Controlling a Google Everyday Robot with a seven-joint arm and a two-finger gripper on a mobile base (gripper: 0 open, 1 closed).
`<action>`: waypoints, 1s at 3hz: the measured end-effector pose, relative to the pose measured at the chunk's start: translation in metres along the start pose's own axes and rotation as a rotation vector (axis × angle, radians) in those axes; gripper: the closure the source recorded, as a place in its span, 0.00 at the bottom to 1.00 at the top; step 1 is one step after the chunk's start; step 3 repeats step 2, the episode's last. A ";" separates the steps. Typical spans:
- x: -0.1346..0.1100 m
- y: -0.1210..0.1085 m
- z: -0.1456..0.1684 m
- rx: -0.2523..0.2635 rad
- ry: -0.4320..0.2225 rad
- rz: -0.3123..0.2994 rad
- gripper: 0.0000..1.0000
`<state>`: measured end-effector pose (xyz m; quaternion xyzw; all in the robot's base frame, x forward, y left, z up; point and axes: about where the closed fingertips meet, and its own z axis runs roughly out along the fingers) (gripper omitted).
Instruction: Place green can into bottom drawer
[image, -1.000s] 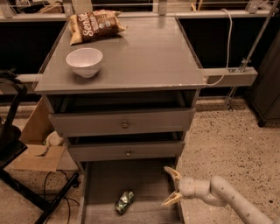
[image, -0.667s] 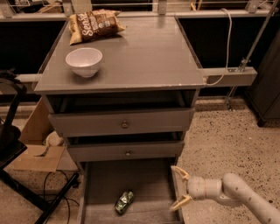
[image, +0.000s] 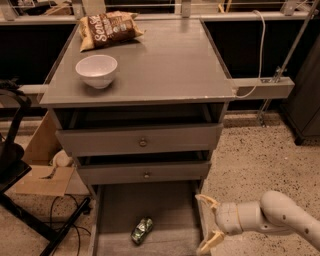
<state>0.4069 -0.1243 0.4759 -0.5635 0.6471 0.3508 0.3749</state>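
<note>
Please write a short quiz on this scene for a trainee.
1. True or false: the green can lies on its side in the bottom drawer.
2. The gripper is: A) shut on the can; B) open, at the drawer's right wall; C) resting on the can.
3. What stands near the chip bag on the cabinet top?
Key: 1 true; 2 B; 3 the white bowl.

Setting reads as a robotics lab bay: grey three-drawer desk (image: 165, 65) on speckled floor (image: 260, 160), white cable (image: 260, 45) trailing over a side rail (image: 262, 87), cardboard box (image: 42, 175) at left, end effector (image: 204, 223) spread-fingered just beside the pulled-out bottom drawer (image: 165, 210).
</note>
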 end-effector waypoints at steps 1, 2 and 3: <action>-0.041 0.016 -0.012 0.062 0.148 -0.085 0.00; -0.096 0.000 -0.055 0.179 0.272 -0.240 0.00; -0.096 0.000 -0.055 0.179 0.272 -0.240 0.00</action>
